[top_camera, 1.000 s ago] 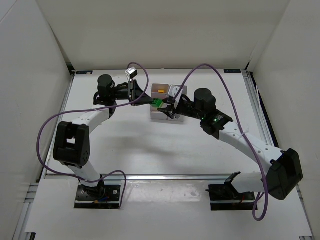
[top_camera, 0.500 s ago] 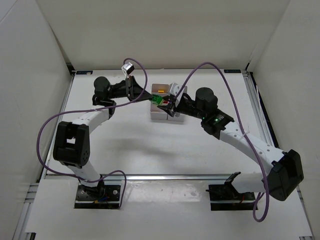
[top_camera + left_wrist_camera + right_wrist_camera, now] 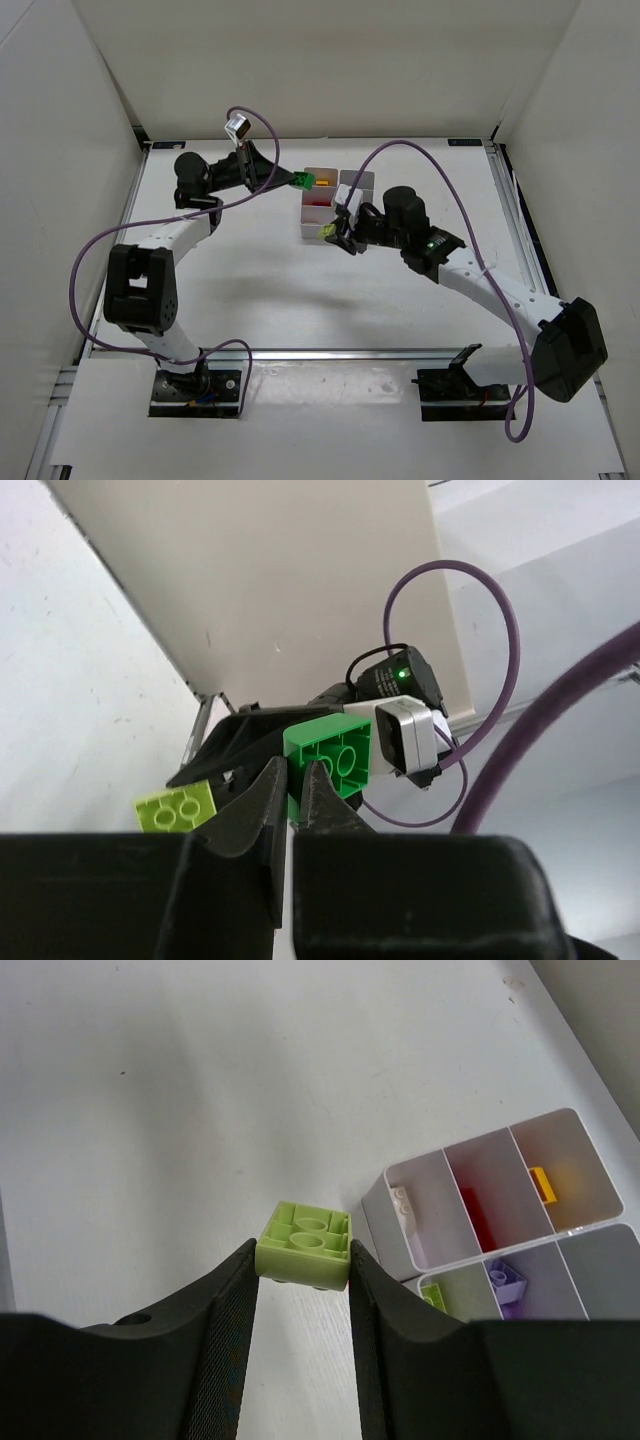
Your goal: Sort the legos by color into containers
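In the top view, a green lego (image 3: pixel 301 181) is held by the left gripper (image 3: pixel 296 181) just left of the containers (image 3: pixel 356 180), a lime lego (image 3: pixel 328 231) by the right gripper (image 3: pixel 331 232). Left wrist view: the green lego is pinched in narrow jaws. Right wrist view: the lime lego is clamped between the jaws.

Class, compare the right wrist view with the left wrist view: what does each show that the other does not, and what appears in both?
Only the right wrist view shows the white boxes, holding a red brick, a yellow brick and a purple brick. Only the left wrist view shows the dark green brick pinched in the left pincer, and a looping purple cable. Both show the lime brick gripped by the right pincer: close up in the right wrist view, small and farther off in the left.
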Motion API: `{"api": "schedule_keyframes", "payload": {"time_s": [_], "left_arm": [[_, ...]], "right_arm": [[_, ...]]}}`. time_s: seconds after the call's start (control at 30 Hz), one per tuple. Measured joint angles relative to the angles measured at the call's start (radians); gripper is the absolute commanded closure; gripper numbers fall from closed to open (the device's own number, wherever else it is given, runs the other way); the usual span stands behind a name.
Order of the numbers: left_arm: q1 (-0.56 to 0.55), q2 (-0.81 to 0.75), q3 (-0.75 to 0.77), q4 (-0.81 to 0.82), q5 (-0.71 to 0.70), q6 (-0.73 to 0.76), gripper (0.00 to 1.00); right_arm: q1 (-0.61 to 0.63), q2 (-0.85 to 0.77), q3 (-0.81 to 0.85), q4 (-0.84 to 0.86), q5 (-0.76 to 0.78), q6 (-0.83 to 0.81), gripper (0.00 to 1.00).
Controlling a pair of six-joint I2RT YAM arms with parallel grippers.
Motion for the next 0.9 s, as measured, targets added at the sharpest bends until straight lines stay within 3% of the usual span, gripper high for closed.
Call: {"api": "schedule_keyframes", "payload": {"time_s": [0.13, 0.3, 0.57, 0.73, 0.9], "left_arm": [[0.029, -0.005, 0.002, -0.143, -0.002, 0.08, 0.9], [0.106, -0.013, 0.018, -0.415, -0.03, 0.287, 0.9], [0.158, -0.159, 0.136, -1.041, -0.345, 0.801, 0.9], [0.158, -0.2, 0.175, -1.19, -0.475, 0.944, 0.9], [0.158, -0.192, 0.175, -1.264, -0.528, 0.972, 0.9]], "right_arm": [[-0.032, 0.014, 0.003, -0.001, 0.051, 0.013, 1.0], [-0.096, 0.049, 0.05, -0.029, 0.135, 0.081, 1.0], [-0.126, 0.151, 0.274, -0.237, 0.28, 0.308, 1.0], [-0.126, 0.236, 0.341, -0.342, 0.352, 0.46, 1.0], [-0.129, 0.294, 0.35, -0.424, 0.416, 0.56, 1.0]]}}
